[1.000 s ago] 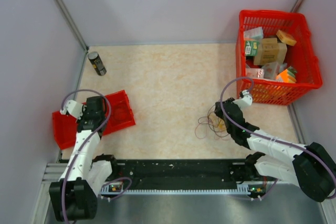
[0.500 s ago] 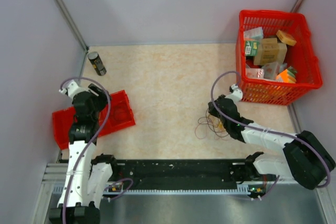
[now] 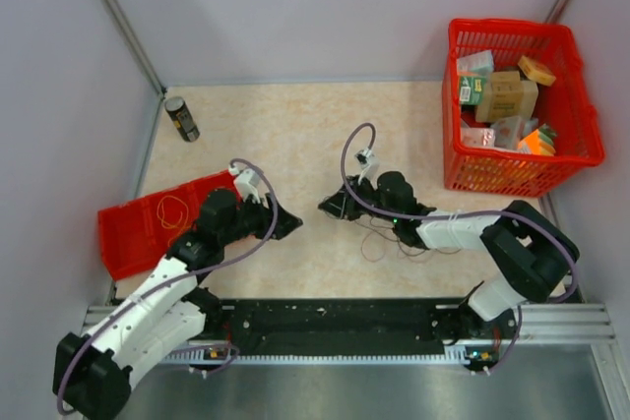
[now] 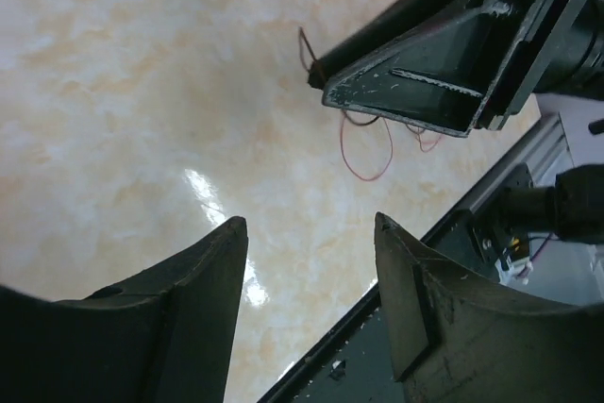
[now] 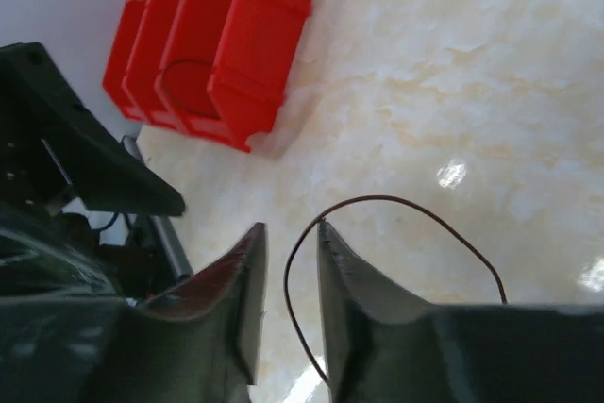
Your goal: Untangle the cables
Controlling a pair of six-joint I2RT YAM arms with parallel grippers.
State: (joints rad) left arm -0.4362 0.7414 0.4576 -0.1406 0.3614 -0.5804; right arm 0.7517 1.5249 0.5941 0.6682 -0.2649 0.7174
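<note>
Far left, top view: red tray [image 3: 128, 238] lying at an angle by the left wall. One yellow-orange loop [image 3: 175, 211] lies inside it, well apart from the rest of the wires. Behind the tray, a dark can [image 3: 181, 118] stands upright near the back left corner of the table [image 3: 295, 135].

Left gripper [image 3: 287, 226]: arm stretched forward and inward, fingers just past the tray's right end, pointing at the table centre. Left wrist view: claw [image 4: 310, 224] released, fingers clearly apart, bare tabletop between them, nothing held.

Right gripper [image 3: 327, 208]: arm reaches leftward across the table, its tip facing the left gripper, near it but not touching. Right wrist view: fingers [image 5: 291, 226] narrowly parted, not clenched. A dark brown wire [image 5: 406, 203] arcs away from the tip of the finger on the right of that view, and runs back down through the gap. It lies against that fingertip; the gap is wider than the wire, so no pinch is visible. The left wrist view shows the same dark strand at the right gripper's tip.

Cables [image 3: 394, 236]: small loose tangle of thin loops on the table, beside and partly under the right forearm, right of both grippers. In the left wrist view some reddish loops [image 4: 368, 143] lie flat just beyond the right gripper.

Far right: red basket [image 3: 510, 27] at the back right corner, holding small boxes [image 3: 505, 95].
</note>
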